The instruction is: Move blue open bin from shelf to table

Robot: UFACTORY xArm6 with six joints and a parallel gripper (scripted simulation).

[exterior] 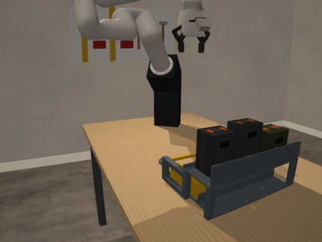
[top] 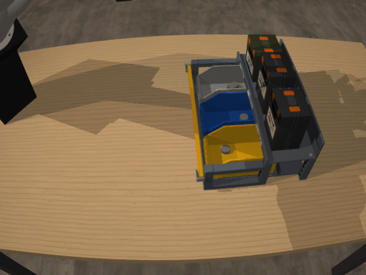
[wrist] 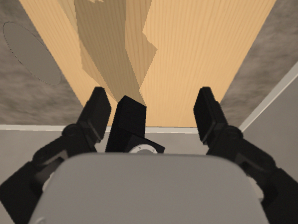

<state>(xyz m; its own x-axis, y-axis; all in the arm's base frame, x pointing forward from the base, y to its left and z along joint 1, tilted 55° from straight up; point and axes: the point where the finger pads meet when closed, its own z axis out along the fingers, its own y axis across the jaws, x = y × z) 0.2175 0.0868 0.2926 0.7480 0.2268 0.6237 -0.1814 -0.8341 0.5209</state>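
The blue open bin (top: pixel 227 112) sits in the middle of the grey shelf (top: pixel 252 119), between a grey bin (top: pixel 222 79) and a yellow bin (top: pixel 234 146). A small grey round part (top: pixel 243 116) lies in the blue bin. In the exterior view the blue bin is hidden behind the shelf (exterior: pixel 239 177). My gripper (exterior: pixel 190 46) is open and empty, high above the table near the arm's black base (exterior: pixel 166 93), far from the shelf. In the wrist view its fingers stand wide apart over the table top.
Two black cases (top: pixel 289 116) and a dark green case (top: pixel 263 45) stand on the upper rack of the shelf. A yellow bar (top: pixel 195 119) runs along the shelf's front. The arm's black base (top: pixel 13 85) stands at the table's left end. A tool board (exterior: pixel 120 36) hangs on the wall.
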